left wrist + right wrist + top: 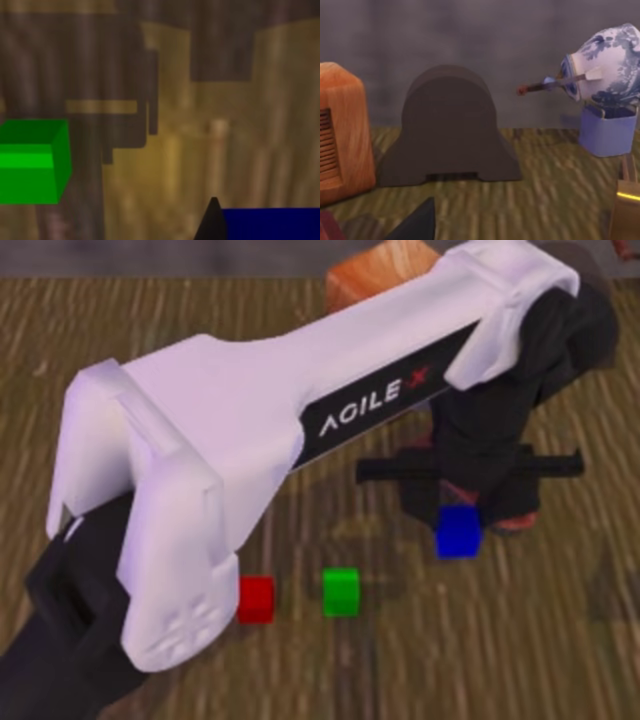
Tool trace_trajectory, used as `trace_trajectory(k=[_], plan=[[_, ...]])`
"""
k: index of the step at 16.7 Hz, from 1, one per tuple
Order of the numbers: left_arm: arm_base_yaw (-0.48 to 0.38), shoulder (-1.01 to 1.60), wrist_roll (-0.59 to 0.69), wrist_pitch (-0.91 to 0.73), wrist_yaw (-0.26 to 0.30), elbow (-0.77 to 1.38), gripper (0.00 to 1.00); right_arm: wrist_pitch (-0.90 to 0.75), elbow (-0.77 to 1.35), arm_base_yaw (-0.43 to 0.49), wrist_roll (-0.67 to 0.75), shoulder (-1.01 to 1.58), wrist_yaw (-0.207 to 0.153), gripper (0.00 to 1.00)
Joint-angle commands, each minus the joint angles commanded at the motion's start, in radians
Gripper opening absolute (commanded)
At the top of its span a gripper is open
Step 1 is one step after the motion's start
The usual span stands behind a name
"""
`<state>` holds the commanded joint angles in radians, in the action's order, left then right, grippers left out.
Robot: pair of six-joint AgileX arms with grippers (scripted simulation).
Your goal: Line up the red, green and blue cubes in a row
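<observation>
Cubes first, from the top view: the red cube (pixel 256 598) and green cube (pixel 341 591) sit side by side near six o'clock, while the blue cube (pixel 458 531) lies toward four o'clock, under the left gripper (pixel 470 502) reaching across. The right arm stays outside this view.

Left wrist view shows one dark fingertip (pixel 212 222) touching the blue cube (pixel 272 223), the green cube (pixel 31 161) well apart; whether the pincer clamps it cannot be told.

Right wrist view faces a wooden box (pixel 342 145) and dark block (pixel 451 130), idle.

Judged step: placing blue. Next, it likely needs setting beside green, level with the row.
</observation>
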<state>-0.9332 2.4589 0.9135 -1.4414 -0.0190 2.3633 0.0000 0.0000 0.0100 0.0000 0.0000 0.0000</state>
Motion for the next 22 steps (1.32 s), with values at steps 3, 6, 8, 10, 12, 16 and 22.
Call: trace_trajectory(k=[3, 6, 8, 10, 12, 16, 22], plan=[[0.0, -0.004, 0.001, 0.041, -0.001, -0.041, 0.0, 0.0, 0.0, 0.0, 0.0, 0.0, 0.0, 1.0], [-0.004, -0.008, 0.002, 0.149, -0.002, -0.162, 0.0, 0.0, 0.0, 0.0, 0.0, 0.0, 0.0, 1.0], [-0.006, -0.011, 0.004, 0.23, -0.001, -0.246, 0.0, 0.0, 0.0, 0.0, 0.0, 0.0, 0.0, 1.0], [-0.008, -0.012, 0.007, 0.278, -0.001, -0.295, 0.0, 0.0, 0.0, 0.0, 0.0, 0.0, 0.0, 1.0], [-0.008, -0.012, 0.008, 0.287, -0.001, -0.303, 0.0, 0.0, 0.0, 0.0, 0.0, 0.0, 0.0, 1.0], [-0.008, -0.012, 0.008, 0.287, -0.001, -0.303, 0.15, 0.0, 0.0, 0.0, 0.0, 0.0, 0.0, 1.0], [-0.008, -0.012, 0.008, 0.287, -0.001, -0.303, 0.6, 0.0, 0.0, 0.0, 0.0, 0.0, 0.0, 1.0]])
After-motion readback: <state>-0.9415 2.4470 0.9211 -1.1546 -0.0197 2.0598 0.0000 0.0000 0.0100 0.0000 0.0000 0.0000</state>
